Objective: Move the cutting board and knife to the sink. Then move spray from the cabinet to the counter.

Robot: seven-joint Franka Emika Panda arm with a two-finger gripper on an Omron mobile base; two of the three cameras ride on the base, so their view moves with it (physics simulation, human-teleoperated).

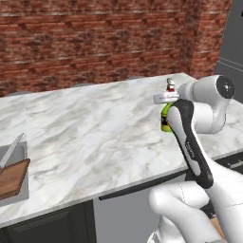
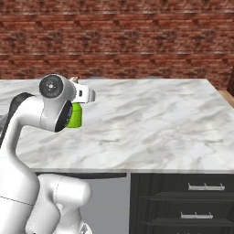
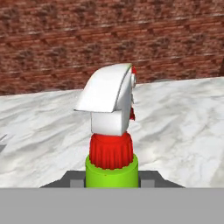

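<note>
My jaws' hold I cannot tell; my gripper (image 3: 112, 181) sits at the spray (image 3: 112, 144), upright over the counter (image 1: 95, 128). Cutting board (image 1: 12, 178) and knife (image 1: 11, 151) lie far left in the sink (image 1: 19, 195).

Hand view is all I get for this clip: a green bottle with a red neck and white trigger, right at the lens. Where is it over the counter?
Observer: The spray is upright over the right part of the counter, nearer its front edge than the brick wall.
Reviewer: Standing on the marble?
Observer: I cannot tell; in the right base view the arm hides part of its base. The end effector closes on it from both sides.
Reviewer: And the first items?
Observer: The cutting board leans in the sink at far left, the knife beside it.
</note>
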